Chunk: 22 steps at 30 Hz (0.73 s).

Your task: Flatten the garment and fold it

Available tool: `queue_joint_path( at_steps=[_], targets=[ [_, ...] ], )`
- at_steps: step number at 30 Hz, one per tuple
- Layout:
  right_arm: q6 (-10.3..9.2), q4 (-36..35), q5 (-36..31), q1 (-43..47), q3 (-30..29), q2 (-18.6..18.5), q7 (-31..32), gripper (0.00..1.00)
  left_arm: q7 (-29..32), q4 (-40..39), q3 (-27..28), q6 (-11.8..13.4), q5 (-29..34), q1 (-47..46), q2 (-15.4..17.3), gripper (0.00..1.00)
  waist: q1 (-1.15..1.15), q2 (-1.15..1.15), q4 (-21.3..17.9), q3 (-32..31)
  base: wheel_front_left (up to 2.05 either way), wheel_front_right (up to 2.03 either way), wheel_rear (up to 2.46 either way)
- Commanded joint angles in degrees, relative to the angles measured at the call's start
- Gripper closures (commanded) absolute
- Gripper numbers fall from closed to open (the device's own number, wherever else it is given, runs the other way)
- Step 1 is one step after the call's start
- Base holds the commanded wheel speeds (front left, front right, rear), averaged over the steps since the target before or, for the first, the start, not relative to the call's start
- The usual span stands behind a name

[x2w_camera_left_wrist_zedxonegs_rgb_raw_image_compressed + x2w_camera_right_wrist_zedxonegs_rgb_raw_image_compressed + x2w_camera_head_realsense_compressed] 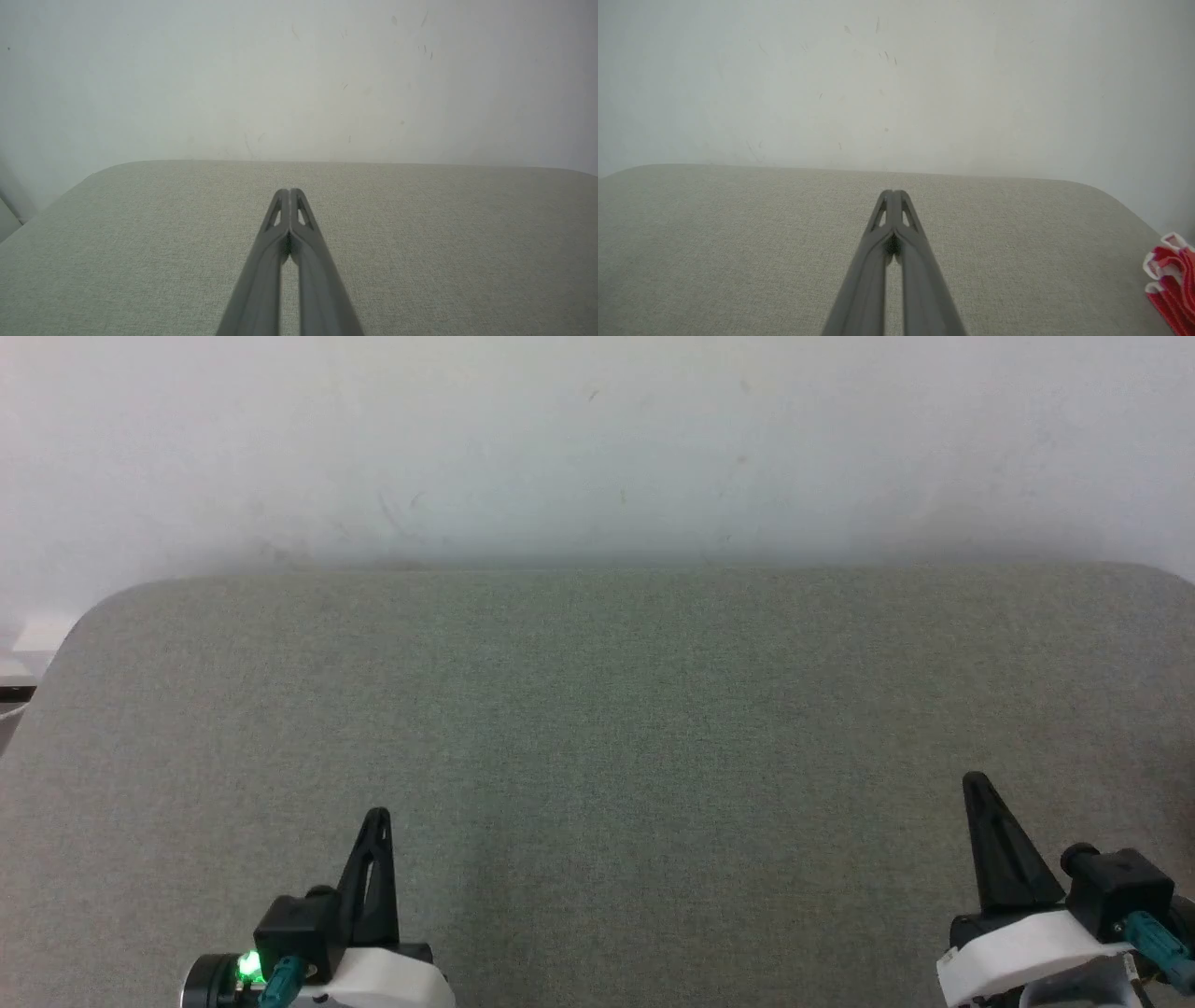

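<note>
Closest to the lens in the right wrist view, the right gripper (893, 192) reaches up from the bottom edge with its two long dark fingers pressed together at the tips, clenched on nothing. Off to its right, at the lower right border of that view and cut by the frame, lies the garment (1170, 275): a bunched heap of red fabric with white trim along its layered edges. It sits well apart from the fingers, at the right edge of the table (738, 242); whether it rests fully on the surface cannot be told. The left gripper (289, 190) is likewise closed, tips touching, with nothing between them, and it points over bare cloth toward the far edge. From the head view both grippers rise at the bottom corners, left and right, well apart from each other, and a small green light (247, 963) glows at the left wrist. The table is covered in grey-green woven fabric and has rounded far corners. Behind it stands a pale wall (597, 448) marked with faint scuffs.
</note>
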Motion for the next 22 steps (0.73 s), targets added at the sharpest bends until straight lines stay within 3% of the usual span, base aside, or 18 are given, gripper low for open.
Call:
queue_joint_path(
  at_steps=[1,22],
  targets=[
    [-0.02,-0.4,-0.4,-0.6,0.3,0.1,0.3,1.0,0.2,-0.4,0.3,-0.3,0.8,-0.8,-0.1,1.0,0.0,0.0,0.0,0.0,0.0,0.0,0.0],
    [-0.05,-1.1,-1.3,-1.2,0.9,0.1,2.6,1.0,2.7,-1.1,1.1,-1.1,1.6,-1.6,-0.1,1.0,0.0,0.0,-0.3,0.1,0.0,0.0,0.0]
  ],
)
